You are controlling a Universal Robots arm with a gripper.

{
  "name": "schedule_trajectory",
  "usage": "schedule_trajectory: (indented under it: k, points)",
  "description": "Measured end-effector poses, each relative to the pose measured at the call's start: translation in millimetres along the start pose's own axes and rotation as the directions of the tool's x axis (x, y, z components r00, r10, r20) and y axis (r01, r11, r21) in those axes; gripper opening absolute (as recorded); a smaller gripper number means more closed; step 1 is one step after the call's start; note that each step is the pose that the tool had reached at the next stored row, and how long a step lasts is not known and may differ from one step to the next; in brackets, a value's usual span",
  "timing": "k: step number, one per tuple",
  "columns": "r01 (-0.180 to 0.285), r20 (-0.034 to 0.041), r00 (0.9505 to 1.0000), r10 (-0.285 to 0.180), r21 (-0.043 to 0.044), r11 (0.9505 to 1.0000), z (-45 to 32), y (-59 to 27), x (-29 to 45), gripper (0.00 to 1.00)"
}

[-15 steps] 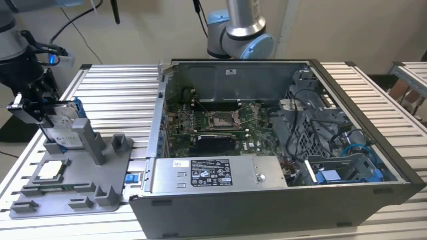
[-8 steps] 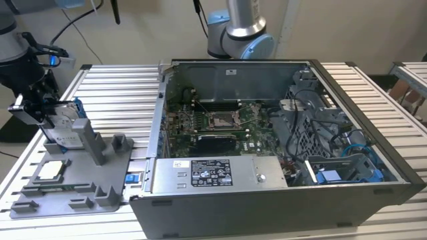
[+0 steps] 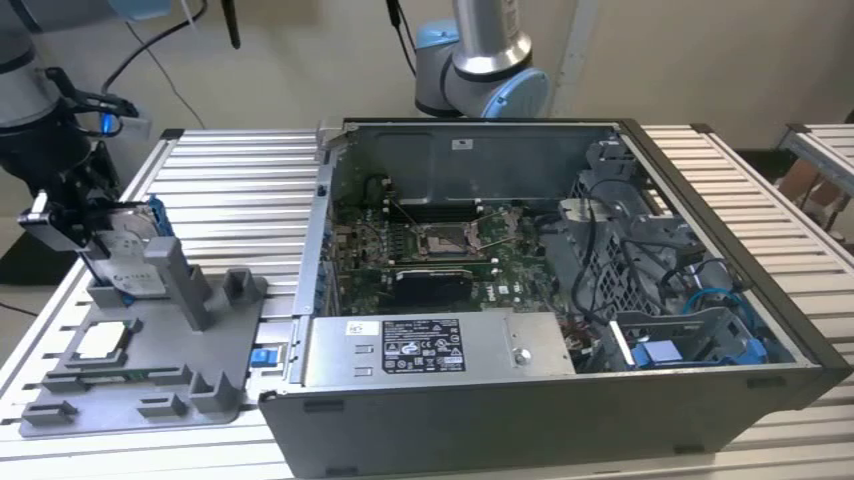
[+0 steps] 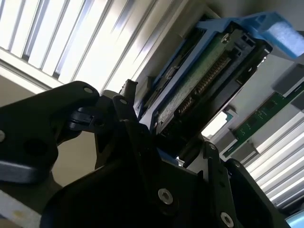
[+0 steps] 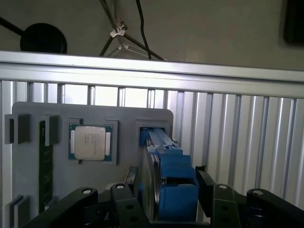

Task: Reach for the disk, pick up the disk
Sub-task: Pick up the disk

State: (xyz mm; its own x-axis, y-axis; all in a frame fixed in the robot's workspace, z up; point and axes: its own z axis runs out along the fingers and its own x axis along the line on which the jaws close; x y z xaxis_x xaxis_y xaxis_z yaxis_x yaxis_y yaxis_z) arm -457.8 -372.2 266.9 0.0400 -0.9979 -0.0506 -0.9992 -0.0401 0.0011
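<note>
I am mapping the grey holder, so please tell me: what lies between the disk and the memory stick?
The processor chip lies between the disk and the memory stick, apart from both; the first wrist view shows this.

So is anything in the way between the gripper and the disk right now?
Nothing visible does. The gripper is right at the disk, which stands on edge in a slot of the gray fixture; the processor chip lies apart from it on the same fixture.
</note>
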Motion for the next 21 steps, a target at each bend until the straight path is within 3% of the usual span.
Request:
schedule_trajectory:
  k: [7,8,21]
  points:
    - [0.0,0.0,1.0,0.0,0.0001,1.0,0.7,0.0,0.0,1.0]
    - [0.0,0.0,1.0,0.0,0.0001,1.0,0.8,0.0,0.0,0.0]
    - [-0.001,-0.0001,1.0,0.001,0.0001,1.0,0.9,0.0,0.0,0.0]
